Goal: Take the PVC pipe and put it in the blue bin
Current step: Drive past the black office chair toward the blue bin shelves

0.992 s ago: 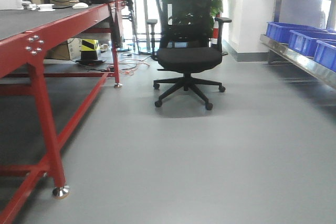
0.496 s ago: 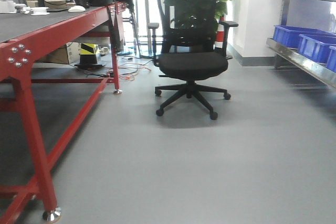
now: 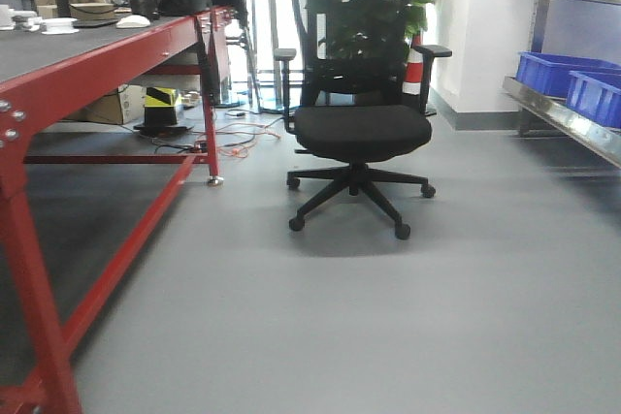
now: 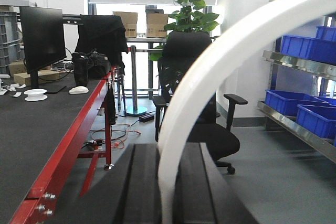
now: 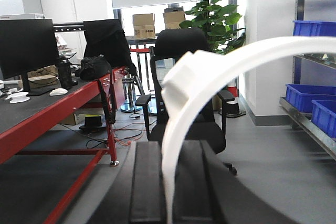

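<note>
Front view: within the last second the office chair [image 3: 361, 133] has drawn nearer and the red table [image 3: 97, 55] has slid off left. My base is rolling forward, towards the office chair ahead.

Left wrist: the white PVC pipe [image 4: 210, 72] arcs up right over the left gripper [image 4: 168, 182]. I cannot tell whether the jaws are pinching it.

Right wrist: a similar collared arc rises over the right gripper [image 5: 168, 182], its closure equally unreadable.

No readable lettering, label or number shows on the blue bins [image 3: 553, 72], cardboard boxes [image 4: 126, 23] or tabletop [image 3: 39, 50].
</note>
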Controlling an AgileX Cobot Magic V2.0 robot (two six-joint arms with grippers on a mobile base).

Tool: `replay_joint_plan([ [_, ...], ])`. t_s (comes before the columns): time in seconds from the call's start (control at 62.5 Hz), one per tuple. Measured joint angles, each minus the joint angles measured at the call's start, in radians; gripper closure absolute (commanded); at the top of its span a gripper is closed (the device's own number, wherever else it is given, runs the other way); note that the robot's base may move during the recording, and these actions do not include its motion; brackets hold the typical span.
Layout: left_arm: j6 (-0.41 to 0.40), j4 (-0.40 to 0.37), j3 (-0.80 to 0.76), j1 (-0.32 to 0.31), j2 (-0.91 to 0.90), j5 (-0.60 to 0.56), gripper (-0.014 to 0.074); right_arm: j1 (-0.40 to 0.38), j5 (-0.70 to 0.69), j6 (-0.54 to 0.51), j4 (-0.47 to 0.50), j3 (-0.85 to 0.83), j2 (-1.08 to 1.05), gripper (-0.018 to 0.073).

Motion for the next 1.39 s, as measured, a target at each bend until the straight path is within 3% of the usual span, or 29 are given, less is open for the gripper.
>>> replay_joint_plan([
  [1.393, 0.000, 0.000, 0.000, 0.000, 0.000, 0.000, 0.0707, 0.000, 0.000, 0.000, 0.000, 0.000, 0.000, 0.0720],
])
